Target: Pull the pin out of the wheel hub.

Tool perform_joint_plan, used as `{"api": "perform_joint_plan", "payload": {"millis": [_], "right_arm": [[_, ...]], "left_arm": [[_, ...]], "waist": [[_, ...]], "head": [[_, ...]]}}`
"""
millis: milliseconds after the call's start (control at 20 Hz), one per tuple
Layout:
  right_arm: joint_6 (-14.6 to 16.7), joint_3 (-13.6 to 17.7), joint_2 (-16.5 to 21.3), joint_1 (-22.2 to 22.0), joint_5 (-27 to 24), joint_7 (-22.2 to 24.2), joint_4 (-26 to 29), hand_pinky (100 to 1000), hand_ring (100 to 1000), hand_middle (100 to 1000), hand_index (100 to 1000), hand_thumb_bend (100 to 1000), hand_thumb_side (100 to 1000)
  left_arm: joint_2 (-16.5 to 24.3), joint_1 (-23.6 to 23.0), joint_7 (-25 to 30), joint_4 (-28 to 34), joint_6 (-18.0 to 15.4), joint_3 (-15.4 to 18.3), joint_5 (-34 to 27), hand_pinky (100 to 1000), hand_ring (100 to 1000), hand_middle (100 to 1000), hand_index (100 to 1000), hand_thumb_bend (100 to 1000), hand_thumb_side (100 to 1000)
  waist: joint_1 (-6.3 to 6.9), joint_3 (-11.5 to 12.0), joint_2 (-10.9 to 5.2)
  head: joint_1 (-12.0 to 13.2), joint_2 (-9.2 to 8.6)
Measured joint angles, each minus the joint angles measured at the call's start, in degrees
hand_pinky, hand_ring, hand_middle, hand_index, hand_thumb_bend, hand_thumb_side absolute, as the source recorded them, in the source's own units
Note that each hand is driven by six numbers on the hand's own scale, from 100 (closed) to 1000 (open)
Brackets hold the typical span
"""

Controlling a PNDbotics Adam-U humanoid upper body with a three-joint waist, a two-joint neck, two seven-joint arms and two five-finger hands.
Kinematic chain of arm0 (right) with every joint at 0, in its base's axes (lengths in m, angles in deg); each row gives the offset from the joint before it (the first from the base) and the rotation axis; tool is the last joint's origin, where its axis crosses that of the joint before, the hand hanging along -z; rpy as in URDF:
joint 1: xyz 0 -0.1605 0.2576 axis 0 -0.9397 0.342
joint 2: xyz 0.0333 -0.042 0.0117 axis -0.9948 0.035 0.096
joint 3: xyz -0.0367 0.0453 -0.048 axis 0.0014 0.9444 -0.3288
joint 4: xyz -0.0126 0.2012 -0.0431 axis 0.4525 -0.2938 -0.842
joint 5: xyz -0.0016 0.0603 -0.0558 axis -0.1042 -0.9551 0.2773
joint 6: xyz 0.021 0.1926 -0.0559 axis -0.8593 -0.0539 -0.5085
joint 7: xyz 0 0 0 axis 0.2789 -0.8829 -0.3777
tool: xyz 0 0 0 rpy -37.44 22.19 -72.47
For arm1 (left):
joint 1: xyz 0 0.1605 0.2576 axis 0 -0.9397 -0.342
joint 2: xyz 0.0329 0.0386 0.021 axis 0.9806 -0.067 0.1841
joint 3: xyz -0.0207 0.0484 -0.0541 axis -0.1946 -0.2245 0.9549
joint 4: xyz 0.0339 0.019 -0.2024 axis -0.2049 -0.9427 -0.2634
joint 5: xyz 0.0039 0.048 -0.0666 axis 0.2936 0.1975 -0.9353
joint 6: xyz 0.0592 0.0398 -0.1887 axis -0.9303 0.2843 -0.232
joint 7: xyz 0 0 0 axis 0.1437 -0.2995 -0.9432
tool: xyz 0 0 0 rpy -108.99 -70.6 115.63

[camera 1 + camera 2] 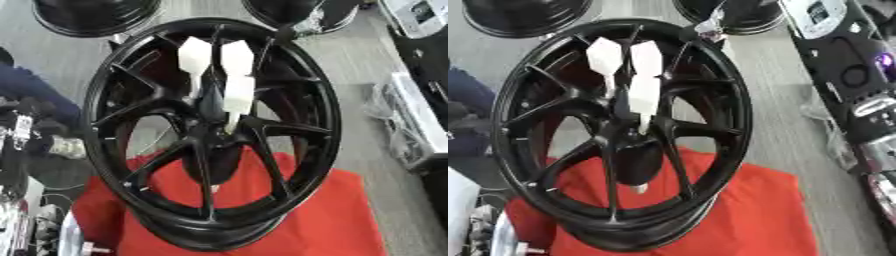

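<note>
Wheel hub (210, 135): black alloy, lying flat on red cloth (332, 215) | white pins (238, 95) at centre, light, rigid; I'd grasp one near its wide end | my hands: neither visible, state unknown.

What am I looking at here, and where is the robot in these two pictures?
Both pictures come from the two eyes of one camera in a humanoid robot's head, looking down, so they nearly match. A black wheel hub lies flat on a red cloth. Three white blocky pieces sit by its centre; I cannot tell whether they are pins or something else. More black wheels lie behind it. Neither robot hand shows clearly, so nothing is visibly held.
</note>
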Motion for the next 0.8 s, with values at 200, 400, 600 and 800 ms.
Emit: {"api": "perform_joint_plan", "payload": {"millis": [200, 400, 600, 800], "right_arm": [[0.25, -0.01, -1.00, 0.03, 0.89, -0.24, -0.70, 850, 898, 894, 953, 526, 354], [0.29, -0.02, -1.54, 0.21, 1.21, -0.29, -1.06, 850, 893, 890, 953, 530, 347], [0.27, -0.11, -2.30, 0.55, 1.56, -0.26, -1.10, 850, 893, 889, 954, 530, 349], [0.26, -0.45, -3.05, 0.55, 2.22, -0.26, -1.09, 851, 892, 888, 954, 529, 346]], "left_arm": [[-0.03, 0.10, 0.18, -0.17, 0.00, -0.03, -0.08, 685, 800, 674, 721, 292, 831], [-0.05, 0.30, 0.21, -0.19, -0.01, -0.21, -0.11, 685, 799, 674, 721, 292, 831], [-0.06, 0.41, 0.25, -0.24, -0.01, -0.33, -0.15, 686, 799, 674, 721, 291, 831], [-0.24, 0.42, 0.34, -0.48, -0.10, -0.33, -0.17, 686, 799, 674, 722, 289, 832]], "waist": [[0.31, 0.10, 0.00], [0.41, 0.28, -0.01], [0.41, 0.45, -0.01], [0.41, 0.60, -0.01]], "head": [[-0.53, 0.00], [-0.93, 0.00], [-1.29, 0.00], [-1.48, 0.00]]}}
